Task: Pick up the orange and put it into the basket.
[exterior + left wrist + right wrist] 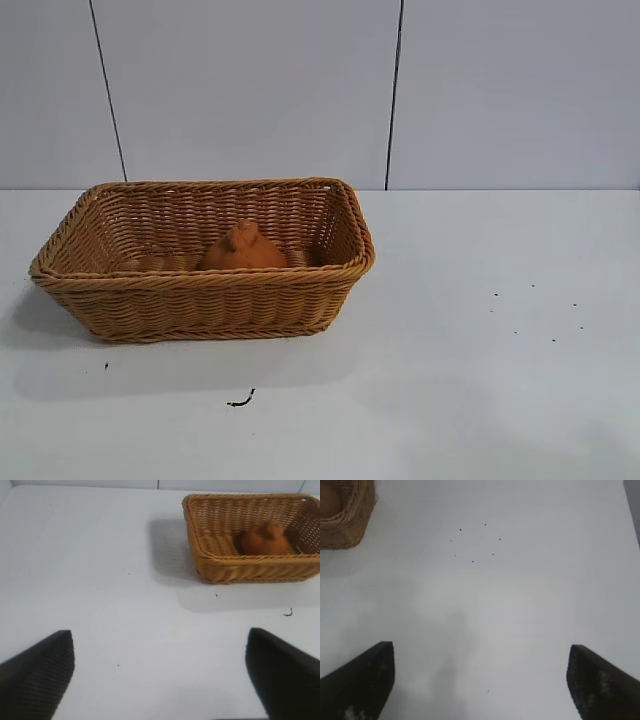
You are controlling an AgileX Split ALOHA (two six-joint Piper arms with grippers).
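Observation:
The orange [243, 250] lies inside the tan woven basket [200, 305] at the left of the table, resting on the basket floor near the middle. Both also show in the left wrist view, the orange [265, 540] within the basket [210, 565]. My left gripper [160, 645] is open and empty over bare table, well away from the basket. My right gripper [481, 655] is open and empty over bare table; a corner of the basket [347, 525] shows far off in its view. Neither arm appears in the exterior view.
The white table [480, 380] carries a small dark scrap [241, 401] in front of the basket and several dark specks [530, 310] at the right. A grey panelled wall stands behind.

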